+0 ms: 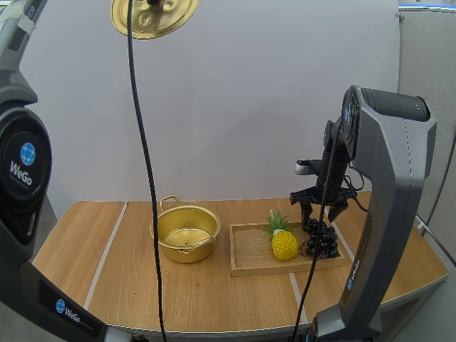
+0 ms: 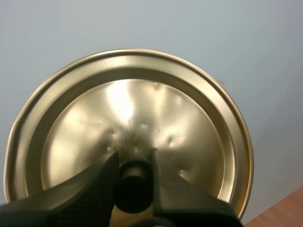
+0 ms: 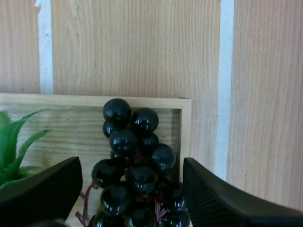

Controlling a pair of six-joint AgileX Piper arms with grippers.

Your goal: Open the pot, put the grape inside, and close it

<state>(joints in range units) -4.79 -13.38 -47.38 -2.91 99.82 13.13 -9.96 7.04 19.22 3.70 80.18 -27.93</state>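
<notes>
The gold pot (image 1: 185, 233) stands uncovered on the table, nothing visible inside. Its gold lid (image 1: 154, 16) hangs high above the table; my left gripper (image 2: 134, 163) is shut on the lid's black knob (image 2: 134, 185), the lid (image 2: 128, 123) seen from its top side. A dark bunch of grapes (image 1: 321, 239) lies at the right end of the wooden tray (image 1: 249, 249). My right gripper (image 1: 317, 210) hovers just above the bunch, open, its fingers on either side of the grapes (image 3: 135, 161) without touching them.
A yellow toy pineapple (image 1: 283, 241) with green leaves (image 3: 16, 142) lies in the tray just left of the grapes. The tray's rim (image 3: 185, 137) runs close beside the bunch. Bare wood lies left of the pot and along the table's front edge.
</notes>
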